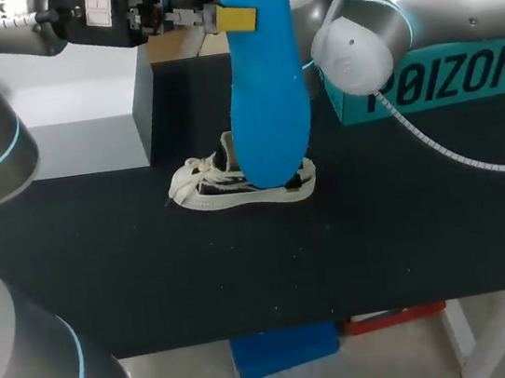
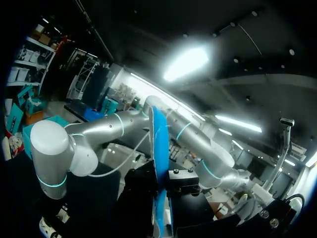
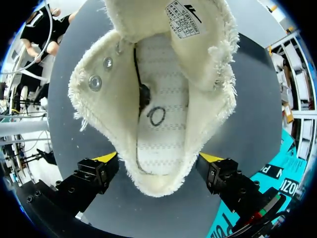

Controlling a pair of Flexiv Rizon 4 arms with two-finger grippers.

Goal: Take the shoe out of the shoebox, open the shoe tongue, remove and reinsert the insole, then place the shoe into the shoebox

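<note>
Jaws: the left gripper (image 1: 245, 16) is closed on the blue insole (image 1: 267, 93), pinching its upper end. The right gripper (image 3: 158, 158) is open around the shoe (image 1: 224, 185), with a yellow tip on each side of the heel collar. The shoe sits upright on the matte black table (image 1: 246, 274). The insole hangs upright over the shoe's heel half; contact between them cannot be told. The teal shoebox (image 1: 444, 77) stands behind the shoe on the right arm's side, well apart. A grey block (image 1: 84, 128) stands behind it on the left arm's side. Bare table runs from the shoe to the near edge. The shoe is cream canvas with frayed edges, metal eyelets, a stitched footbed and a folded-back tongue. The insole is smooth and foot-shaped.
</note>
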